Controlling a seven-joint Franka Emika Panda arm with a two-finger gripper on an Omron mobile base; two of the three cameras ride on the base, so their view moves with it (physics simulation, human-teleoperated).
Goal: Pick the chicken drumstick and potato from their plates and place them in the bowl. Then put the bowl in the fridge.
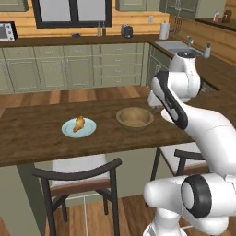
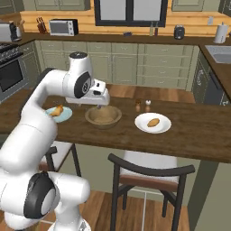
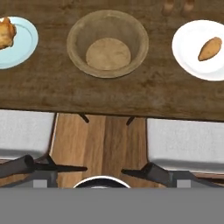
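On the long wooden counter (image 1: 41,138) the empty bowl (image 3: 108,43) sits between the plates, drumstick (image 3: 6,33) on one, potato (image 3: 209,48) on the other, so the gripper (image 3: 104,171) hovers above, jaws wide and empty.

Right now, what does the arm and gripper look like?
White glossy arm of rounded, bulky links, with dark grey to black bands and round caps at the joints. The hand is a white block. The gripper has two blocky grey fingers. No cables visible.
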